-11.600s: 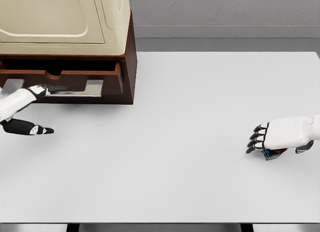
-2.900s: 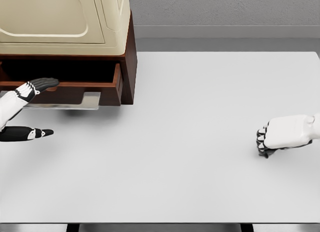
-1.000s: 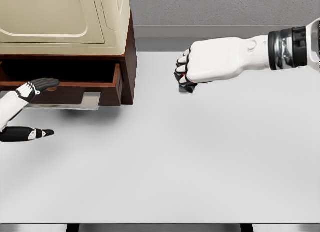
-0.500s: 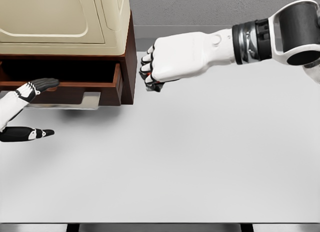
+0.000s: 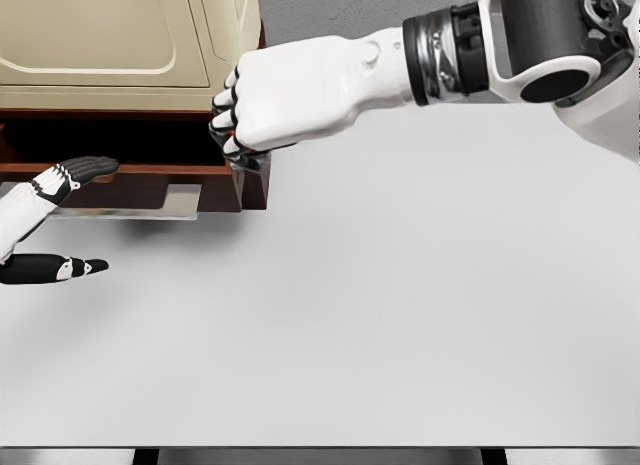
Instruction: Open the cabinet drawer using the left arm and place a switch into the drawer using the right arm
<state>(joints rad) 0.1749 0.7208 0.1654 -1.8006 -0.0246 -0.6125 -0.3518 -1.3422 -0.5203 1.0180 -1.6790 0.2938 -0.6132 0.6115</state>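
The right hand (image 5: 285, 95) is gripping the switch (image 5: 243, 156) (mostly hidden) over the open drawer (image 5: 150, 175), while the left hand (image 5: 45, 220) is resting open.

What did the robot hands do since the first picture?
The right robot hand closed on the switch and carried it left across the table to the drawer's right end. The left robot hand pulled the drawer out further, then stayed there, open.

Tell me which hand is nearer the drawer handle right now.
Left. The left hand has its fingers over the drawer front just above the handle. The right hand is fisted at the drawer's right corner, farther from the handle.
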